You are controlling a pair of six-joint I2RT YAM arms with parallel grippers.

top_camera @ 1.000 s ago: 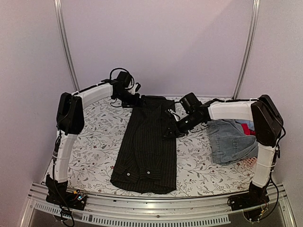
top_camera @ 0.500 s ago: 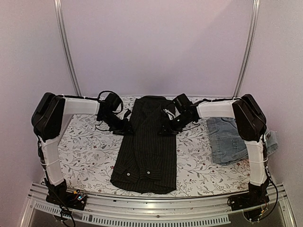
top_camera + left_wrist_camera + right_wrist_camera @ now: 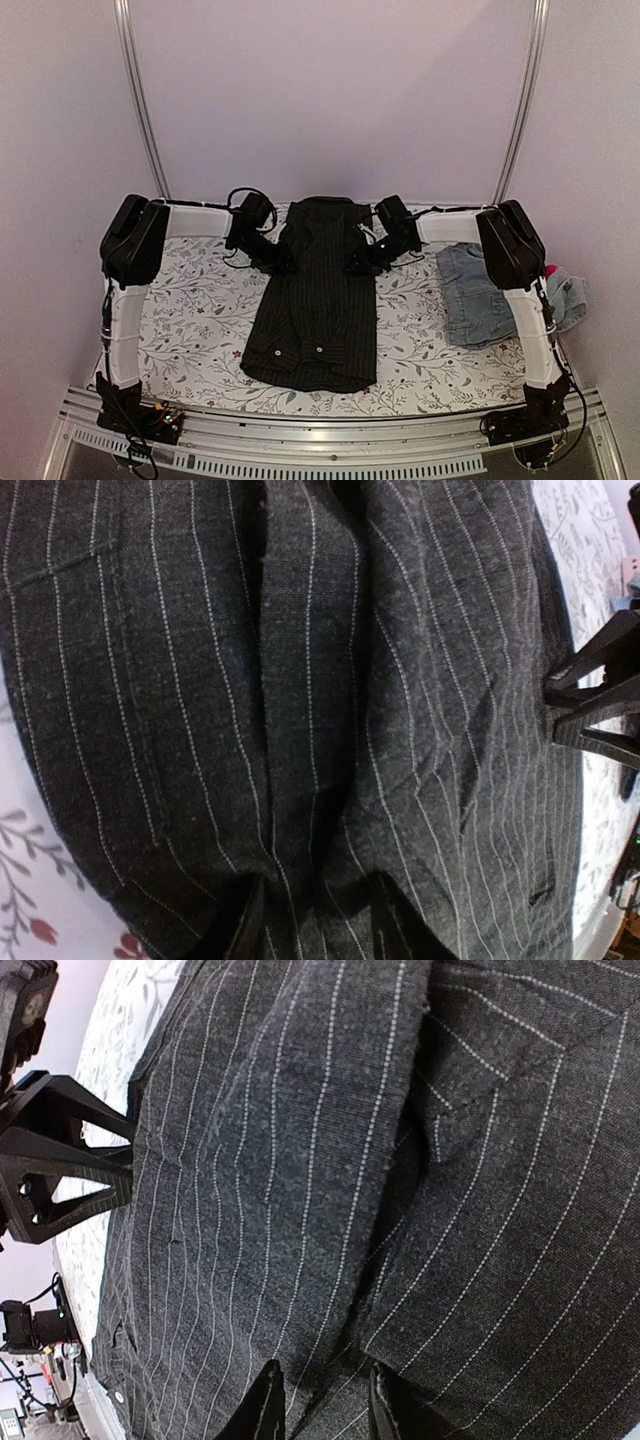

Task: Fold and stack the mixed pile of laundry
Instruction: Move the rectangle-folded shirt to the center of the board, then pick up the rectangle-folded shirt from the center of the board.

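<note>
The black pinstriped shirt [image 3: 315, 300] lies lengthwise in the middle of the table, folded into a narrow strip with its cuffs toward me. My left gripper [image 3: 279, 262] is at the shirt's left edge near the far end, and my right gripper [image 3: 357, 263] is opposite it at the right edge. In the left wrist view the left gripper [image 3: 315, 925] pinches a raised ridge of the shirt [image 3: 330, 700]. The right gripper [image 3: 325, 1410] likewise has striped cloth [image 3: 300, 1160] bunched between its fingers. A faded denim piece [image 3: 476, 296] lies to the right.
The table has a floral cover [image 3: 200, 300]. Another pale denim garment [image 3: 570, 295] with a bit of red [image 3: 548, 270] hangs past the right arm at the table's right edge. Metal frame posts [image 3: 138, 100] rise at the back corners.
Both grippers have moved to opposite side edges of the shirt's far part and closed on the cloth. The right arm swung inward over the denim pile, and the shirt's top has bunched narrower.
</note>
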